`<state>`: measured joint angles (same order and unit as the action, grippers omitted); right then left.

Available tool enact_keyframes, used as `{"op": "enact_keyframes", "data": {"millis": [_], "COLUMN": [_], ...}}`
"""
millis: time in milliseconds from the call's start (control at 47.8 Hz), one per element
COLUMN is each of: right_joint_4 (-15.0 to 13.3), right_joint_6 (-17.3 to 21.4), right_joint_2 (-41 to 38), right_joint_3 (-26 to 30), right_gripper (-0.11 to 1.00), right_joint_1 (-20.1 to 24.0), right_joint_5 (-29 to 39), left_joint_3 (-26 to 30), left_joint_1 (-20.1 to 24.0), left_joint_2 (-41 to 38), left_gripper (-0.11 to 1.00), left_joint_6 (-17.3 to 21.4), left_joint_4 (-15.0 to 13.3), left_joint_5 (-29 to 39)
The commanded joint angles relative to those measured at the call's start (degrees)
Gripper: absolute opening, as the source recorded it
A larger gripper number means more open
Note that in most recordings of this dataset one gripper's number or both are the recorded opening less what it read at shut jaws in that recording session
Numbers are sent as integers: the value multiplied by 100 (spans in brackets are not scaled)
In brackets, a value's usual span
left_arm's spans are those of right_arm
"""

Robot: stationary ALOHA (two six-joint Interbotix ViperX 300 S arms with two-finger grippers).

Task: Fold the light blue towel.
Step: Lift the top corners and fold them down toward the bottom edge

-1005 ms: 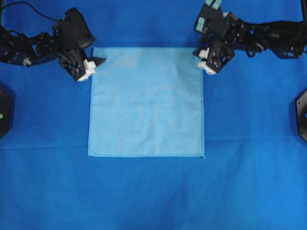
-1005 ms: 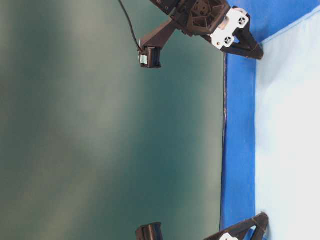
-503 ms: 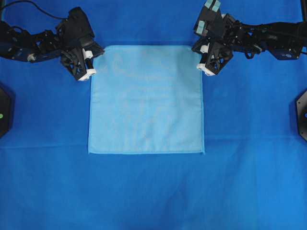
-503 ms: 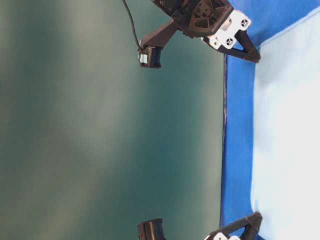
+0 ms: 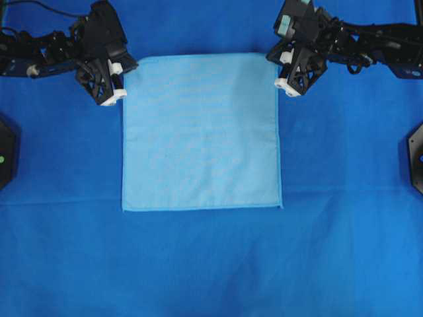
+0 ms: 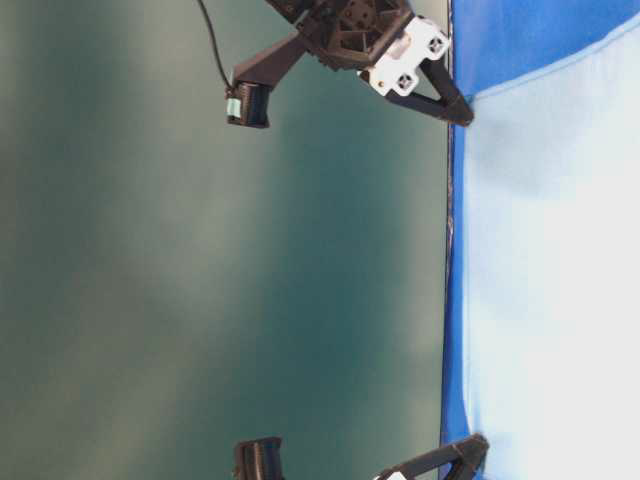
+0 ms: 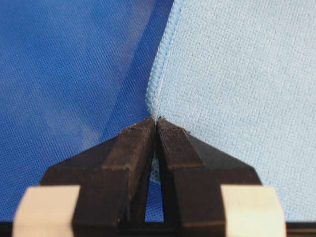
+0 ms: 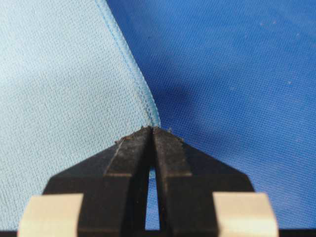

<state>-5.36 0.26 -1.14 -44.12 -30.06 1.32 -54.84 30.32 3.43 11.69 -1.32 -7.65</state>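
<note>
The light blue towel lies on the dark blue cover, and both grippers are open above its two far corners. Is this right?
Not quite. The left gripper and the right gripper are shut on the light blue towel, each pinching one far corner, as both wrist views show. It does lie on the dark blue cover.

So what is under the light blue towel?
The light blue towel lies over the darker blue table covering, which shows all around it. Each hand, left and right, pinches one far corner. Whatever lies beneath the towel's middle is covered and cannot be seen.
</note>
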Motion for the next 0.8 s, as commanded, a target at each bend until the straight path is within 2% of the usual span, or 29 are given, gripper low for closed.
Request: {"op": "enact_keyframes", "data": {"millis": [0,251,440,586,775], "right_joint_4": [9,70,114,114,123], "right_joint_6": [9,105,299,659,1169], "right_joint_2": [149,492,879,976,993], "right_joint_3": [35,-9,-149,-299,-352], "right_gripper": [2,2,2,2,2], "right_joint_1": [35,431,1072,1617,2259], "right_joint_5": [9,431,686,826,1002], "left_joint_3": [35,0,-62,-105,26], "left_joint_1": [-88,-615,-1301,-1986,-2619], "left_joint_2": [105,272,580,738,686], "left_gripper": [2,2,2,2,2], "left_joint_6": [-9,-149,-352,-448,-413], "left_joint_4": [0,-9,-9,-9,0], "left_joint_5": [-9,202,729,1099,1222]}}
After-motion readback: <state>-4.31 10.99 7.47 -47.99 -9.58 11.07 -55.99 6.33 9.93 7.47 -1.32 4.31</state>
